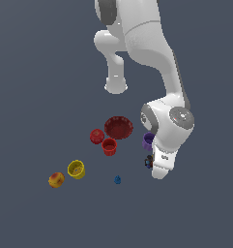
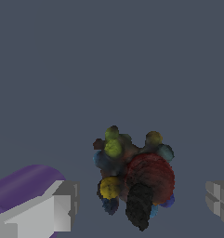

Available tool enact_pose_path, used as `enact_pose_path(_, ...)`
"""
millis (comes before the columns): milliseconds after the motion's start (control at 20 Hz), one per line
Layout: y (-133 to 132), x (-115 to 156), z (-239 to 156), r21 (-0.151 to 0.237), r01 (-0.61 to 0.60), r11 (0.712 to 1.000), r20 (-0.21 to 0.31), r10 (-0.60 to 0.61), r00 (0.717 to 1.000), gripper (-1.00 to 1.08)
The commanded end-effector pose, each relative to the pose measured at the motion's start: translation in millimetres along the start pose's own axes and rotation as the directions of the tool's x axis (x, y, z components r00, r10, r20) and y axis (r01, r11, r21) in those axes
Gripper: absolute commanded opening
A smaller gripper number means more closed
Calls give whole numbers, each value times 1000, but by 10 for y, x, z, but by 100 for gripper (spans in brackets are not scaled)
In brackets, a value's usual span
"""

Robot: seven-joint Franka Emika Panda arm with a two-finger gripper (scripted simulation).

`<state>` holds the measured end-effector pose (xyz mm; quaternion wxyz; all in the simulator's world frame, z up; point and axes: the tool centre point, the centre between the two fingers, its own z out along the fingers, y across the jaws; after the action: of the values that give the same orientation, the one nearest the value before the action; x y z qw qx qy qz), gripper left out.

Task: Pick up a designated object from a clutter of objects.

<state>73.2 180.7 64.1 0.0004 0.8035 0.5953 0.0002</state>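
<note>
The arm bends down over the grey floor [image 1: 36, 72], and its gripper [image 2: 141, 204] hangs low over the dark speckled lump [image 2: 134, 179]. In the wrist view the two fingers [image 2: 62, 207] stand wide apart, one on either side of the lump, with bare floor showing between each pad and the lump; the jaws are spread and hold nothing. How far the fingertips are above the floor is hard to judge from either view.

The lump is the landmark for the rest. It is an irregular cluster of knobs in red, yellow, green and blue on a dark body, with a large dark red bulge and a black stub. In the exterior view only a sliver of it [image 1: 148, 162] shows, most of it hidden behind the white hand of the arm.

The purple cup [image 1: 148, 140] sits just beside the lump, behind it in the exterior view; in the wrist view its side [image 2: 25, 183] shows behind one finger. The wide red bowl [image 1: 119, 127] lies farther back, toward the exterior view's left of the lump. A red cup and a red ball stand near the bowl, between it and the lump's level. The tiny blue piece [image 1: 117, 180] rests to the exterior view's left of the lump, nearer the camera. The yellow cup [image 1: 76, 169] and the red-yellow ball [image 1: 56, 180] lie well apart from the lump, farther to that same side.
</note>
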Motion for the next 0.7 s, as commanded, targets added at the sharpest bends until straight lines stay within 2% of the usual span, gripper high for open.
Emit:
enact_pose_path(0, -9, -2, 139, 1, 2, 1000, 0, -2, 1000, 100)
enact_pose_path(400, -1, 4, 346, 1, 4, 1000, 0, -4, 1000, 100)
enact_pose_path(450, -1, 4, 346, 1, 4, 1000, 0, -4, 1000, -100)
enact_pose_path(650, -1, 4, 346, 1, 4, 1000, 0, -4, 1000, -100)
